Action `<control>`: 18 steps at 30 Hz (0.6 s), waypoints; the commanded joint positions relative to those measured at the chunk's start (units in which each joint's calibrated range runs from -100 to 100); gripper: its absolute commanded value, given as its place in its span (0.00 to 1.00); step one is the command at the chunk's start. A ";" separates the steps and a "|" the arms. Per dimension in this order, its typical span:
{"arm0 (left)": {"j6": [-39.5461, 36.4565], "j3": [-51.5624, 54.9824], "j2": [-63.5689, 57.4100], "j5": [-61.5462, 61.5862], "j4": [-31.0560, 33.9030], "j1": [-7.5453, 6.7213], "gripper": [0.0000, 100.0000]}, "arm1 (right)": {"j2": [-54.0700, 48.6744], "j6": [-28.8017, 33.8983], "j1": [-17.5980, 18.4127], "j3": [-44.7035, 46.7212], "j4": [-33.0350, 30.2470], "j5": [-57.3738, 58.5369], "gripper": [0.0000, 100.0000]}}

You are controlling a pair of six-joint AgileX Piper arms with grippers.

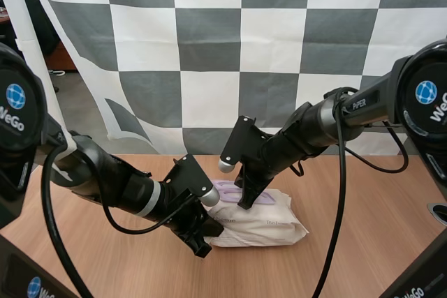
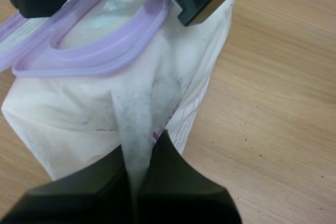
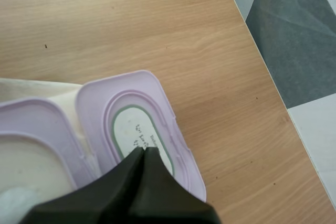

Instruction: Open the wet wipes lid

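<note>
Left pincer [image 2: 139, 163]: fingers drawn in tight on a pleat of white film at the near end of the wet wipes pack [image 2: 68, 114], the fold standing up between the two tips. Judged purpose: an anchor, so the soft pack does not slide or lift off the desk [image 3: 131, 19] while the other arm works the top. Right pincer [image 3: 143, 153]: fingers together as one dark wedge, nothing between them, tips set on the oval-labelled face of the lid [image 3: 137, 129]. Whether they press it or hang just above it I cannot tell from the wrist view. The lid is turned back on its hinge and lies out flat past the pack's far edge, toward the desk's rim (so the task looks done or all but done, by my reading). The wedge on it would serve to push the flap fully over. Beside the flap, the lilac frame [image 2: 100, 56] stands uncovered, with white wipes showing inside it. In the high view the pack sits mid-desk between the two arms, the left pincer at its near-left end, the right one coming down on its top from behind.
</note>
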 commanded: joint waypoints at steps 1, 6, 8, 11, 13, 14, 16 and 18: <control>0.74 -0.04 0.02 -0.51 -0.07 0.00 0.00 | -1.88 1.40 0.04 -0.07 0.09 -0.26 0.00; 0.74 -0.98 0.02 -0.66 0.24 0.00 0.00 | -12.48 8.67 0.04 -0.07 -3.68 -0.50 0.00; 0.74 -1.38 0.02 -0.66 0.50 0.00 0.11 | -15.15 12.30 0.04 -0.07 -7.12 -1.08 0.00; 0.74 -1.65 0.02 -0.66 0.50 0.00 0.25 | -18.83 16.62 0.04 -0.07 -11.41 -2.08 0.00; 0.74 -1.90 0.02 -0.66 0.50 0.00 0.52 | -23.14 23.16 0.04 -0.07 -18.34 -3.00 0.00; 0.74 -1.90 0.02 -0.49 0.50 0.00 0.60 | -24.81 24.73 0.04 -0.07 -20.80 -3.00 0.00; 0.74 -2.06 0.02 -0.32 0.26 0.00 1.00 | -30.56 32.04 0.04 0.05 -28.22 -3.00 0.00; 0.74 -2.06 0.02 -0.32 0.50 0.00 1.00 | -39.18 38.52 0.04 0.15 -33.45 -2.17 0.00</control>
